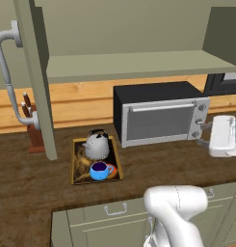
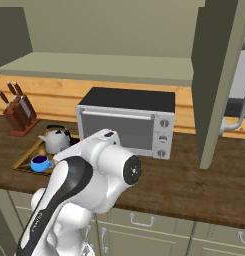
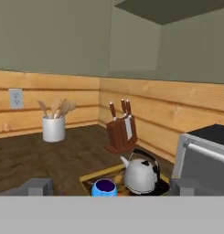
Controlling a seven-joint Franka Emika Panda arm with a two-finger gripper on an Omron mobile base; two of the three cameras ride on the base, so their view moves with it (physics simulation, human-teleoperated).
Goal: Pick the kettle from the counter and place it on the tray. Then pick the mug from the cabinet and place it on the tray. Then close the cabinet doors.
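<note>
The two-finger pincer (image 1: 206, 134) is seen released and holding nothing, at the right edge of the left base view. The tall pale grey-green panelled cabinet doors (image 2: 218, 75) stand open, long axis upright. The right door, above the pincer, is judged nearer than the left door (image 1: 39, 77). The silvery dome kettle (image 1: 97, 145) and blue mug (image 1: 100, 170) rest on the golden-rimmed tray (image 1: 73, 164).

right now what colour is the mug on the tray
Bright blue mug with a dark inside, clearest in the left base view.
</note>
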